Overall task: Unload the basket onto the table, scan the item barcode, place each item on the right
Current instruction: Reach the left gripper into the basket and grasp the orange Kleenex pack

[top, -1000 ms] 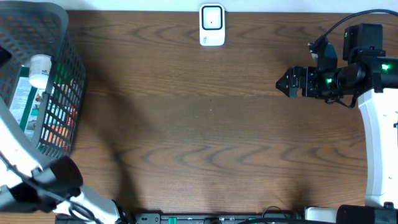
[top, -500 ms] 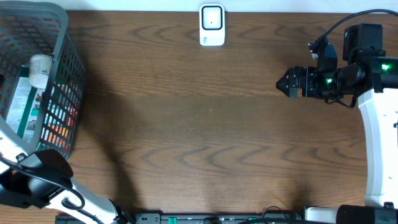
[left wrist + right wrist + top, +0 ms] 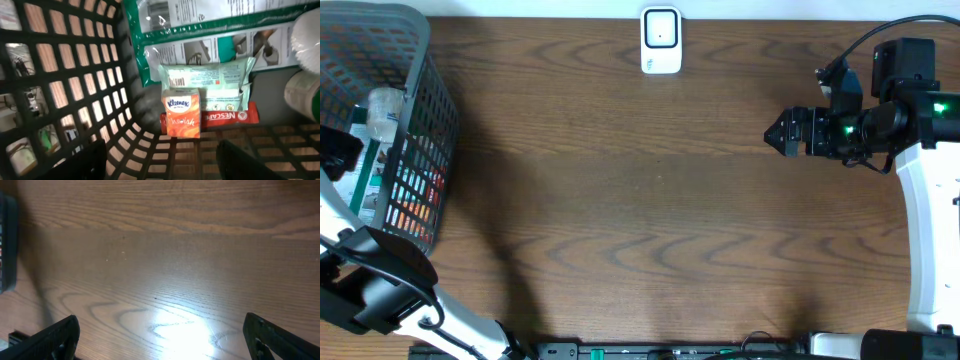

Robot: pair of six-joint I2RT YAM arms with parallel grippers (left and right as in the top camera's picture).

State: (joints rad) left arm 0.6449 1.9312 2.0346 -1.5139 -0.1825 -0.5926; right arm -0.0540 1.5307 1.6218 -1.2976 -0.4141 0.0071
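at the basket floor, centre of the left wrist frame, the tissue pack overlaps wipes and a coffee stick. left fingers hang wide apart, empty; right fingers likewise over the tabletop. a descent slightly off could snag the basket or drag neighbours along.

A dark brown wood-grain table fills the overhead view; a grey plastic lattice basket stands on its left end, reaching the far edge; a white strip runs beyond that far edge; along the near edge lies a black bar, perhaps a mounting rail; glare brightens the wood in the right wrist view
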